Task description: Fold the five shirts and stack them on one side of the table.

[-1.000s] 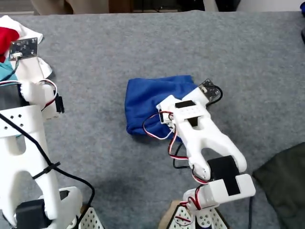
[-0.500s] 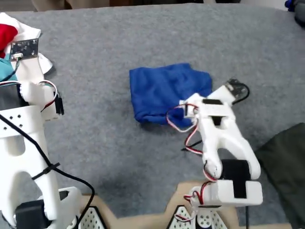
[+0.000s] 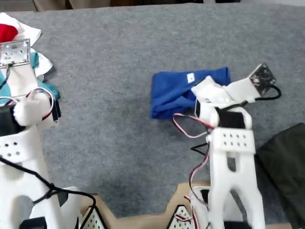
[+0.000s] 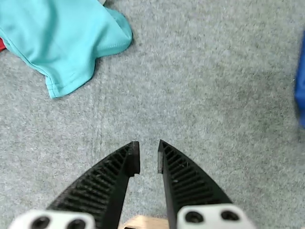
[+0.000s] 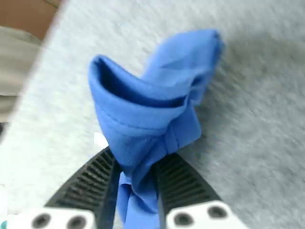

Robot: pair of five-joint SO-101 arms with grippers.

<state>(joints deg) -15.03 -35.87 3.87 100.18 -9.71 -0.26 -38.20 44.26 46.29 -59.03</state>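
Holding the blue shirt (image 3: 174, 90) by a bunched edge in the clamped right gripper (image 5: 138, 160) mid-surface (image 3: 119, 47), long axis running leftward toward the teal shirt (image 4: 71, 43), well apart, nearer the empty, slightly parted left gripper (image 4: 148, 155).

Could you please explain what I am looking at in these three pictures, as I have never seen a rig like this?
These are two small white robot arms, side by side at a table with a grey carpet-like top. One picture looks down from a fixed camera above. The other two come from a camera on each arm's wrist, looking along its black jaws. The right arm has its jaws shut on a bunched part of the blue shirt. The left arm holds nothing, and its jaws stand slightly apart over bare table. A turquoise shirt lies near it, a red shirt sits in the far left corner, and a dark garment lies at the right edge.
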